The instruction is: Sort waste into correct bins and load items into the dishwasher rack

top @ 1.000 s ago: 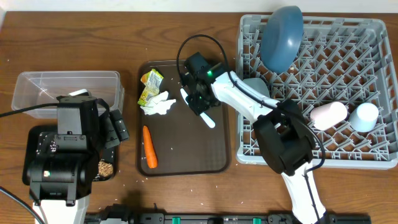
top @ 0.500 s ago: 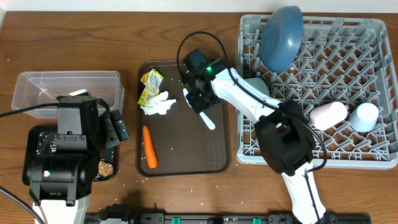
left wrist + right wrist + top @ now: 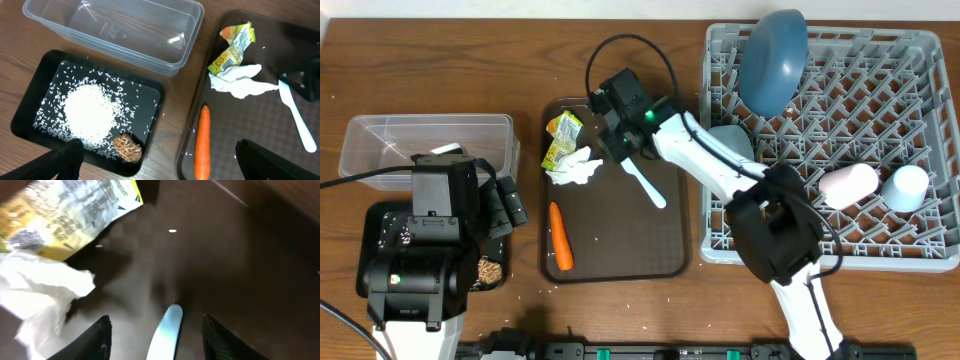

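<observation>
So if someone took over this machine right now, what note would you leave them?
Right gripper: open, straddling the knife end on the brown tray, not gripping yet.
Left gripper: open, empty, by the black tray.
Done: blue plate, pink cup and light blue cup sit in the rack; a brown food lump and rice lie in the black tray.
Left: knife to the rack; carrot, tissue and wrapper to bins. Clear box is empty. Chopsticks not in view.
</observation>
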